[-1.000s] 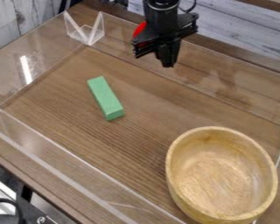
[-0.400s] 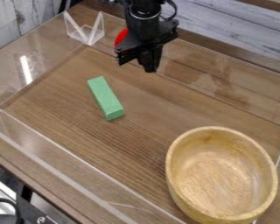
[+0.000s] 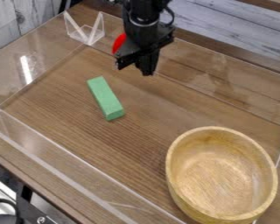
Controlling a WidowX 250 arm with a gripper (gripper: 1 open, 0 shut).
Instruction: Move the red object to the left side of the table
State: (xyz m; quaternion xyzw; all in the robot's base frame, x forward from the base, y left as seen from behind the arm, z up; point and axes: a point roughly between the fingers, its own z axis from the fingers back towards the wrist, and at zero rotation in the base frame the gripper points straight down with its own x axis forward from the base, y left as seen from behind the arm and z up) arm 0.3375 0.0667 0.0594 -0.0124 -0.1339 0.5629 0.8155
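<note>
My black gripper (image 3: 143, 68) points steeply down above the far left-middle part of the brown wood-grain table (image 3: 178, 105), with its jaws shut. A small bright red patch, the red object (image 3: 122, 41), shows against the gripper's left side, off the tabletop and mostly hidden by the fingers. No other red item lies on the table. The fingertips hang a little above the wood, behind and to the right of the green block.
A green rectangular block (image 3: 105, 97) lies on the left-middle of the table. A round light wooden bowl (image 3: 178, 157) stands at the front right. Low clear acrylic walls (image 3: 81, 31) edge the table, with a folded corner piece at the far left.
The gripper has moved left and slightly down across the back of the table. The red patch has travelled with it. Block and bowl have not moved.
</note>
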